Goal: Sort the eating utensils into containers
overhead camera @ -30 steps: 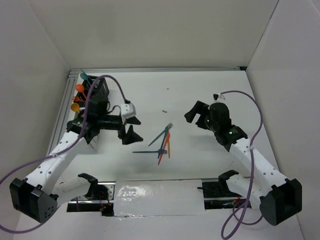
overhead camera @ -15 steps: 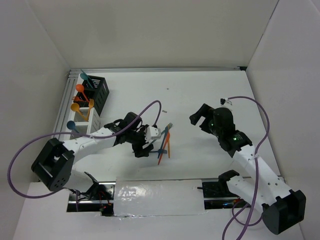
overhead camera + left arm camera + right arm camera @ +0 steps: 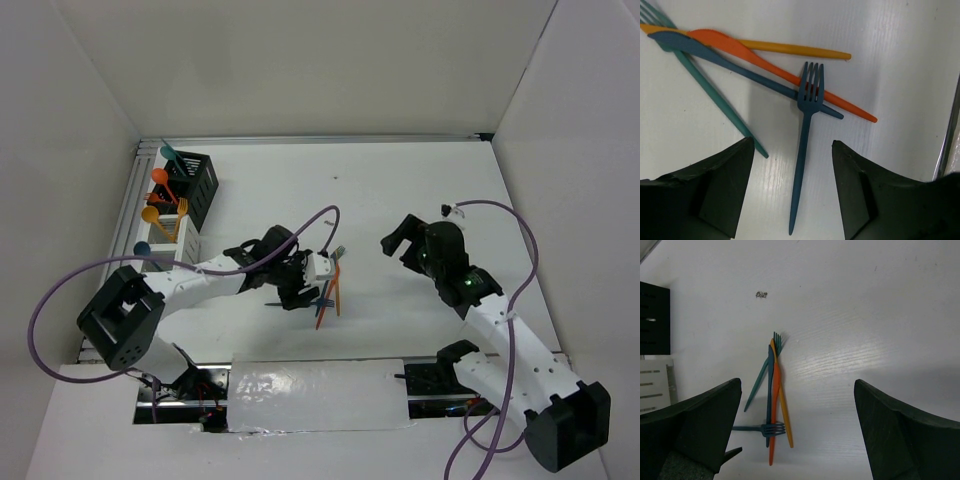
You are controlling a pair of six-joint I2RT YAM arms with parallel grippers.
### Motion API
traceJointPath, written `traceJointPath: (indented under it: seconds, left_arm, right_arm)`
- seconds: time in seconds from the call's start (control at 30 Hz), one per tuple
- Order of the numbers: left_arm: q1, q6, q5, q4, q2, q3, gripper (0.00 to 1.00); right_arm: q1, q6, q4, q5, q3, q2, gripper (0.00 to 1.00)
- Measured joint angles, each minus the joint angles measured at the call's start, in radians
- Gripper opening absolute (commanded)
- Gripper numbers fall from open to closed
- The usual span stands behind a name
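loose utensils (image 3: pixel 774 390): flat crossed pile | black caddy (image 3: pixel 197 185), white caddy (image 3: pixel 176 243): holding utensils

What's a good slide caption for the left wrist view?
Left arm's open fingers bracket a dark blue fork whose tines overlie a crossed pile of utensils on the white table.

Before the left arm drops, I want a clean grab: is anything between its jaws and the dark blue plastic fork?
Yes, the tip of the green fork's handle. The left gripper, jaws open, straddles the handle of the dark blue plastic fork.
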Motion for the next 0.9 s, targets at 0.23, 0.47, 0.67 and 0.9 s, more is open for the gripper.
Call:
traceJointPath:
  seconds: [0.23,0.47,0.67,0.9]
  left_arm:
    - [-0.048,0.002,0.006,0.045,0.062,0.000,0.73]
    - [-0.059,0.005,-0.017,0.084,0.091,-0.003,0.70]
    - [-0.060,0.003,-0.050,0.117,0.130,-0.026,0.62]
    - [-0.064,0.004,-0.056,0.156,0.135,-0.034,0.49]
  right_arm:
    - [-0.001,0.003,-0.007,0.013,-0.010,-0.032,1.00]
    - [-0.002,0.003,-0.012,0.023,-0.010,-0.039,1.00]
    - [-0.002,0.003,-0.034,0.031,-0.010,-0.058,1.00]
    - [-0.002,0.003,-0.066,0.052,-0.010,-0.110,1.00]
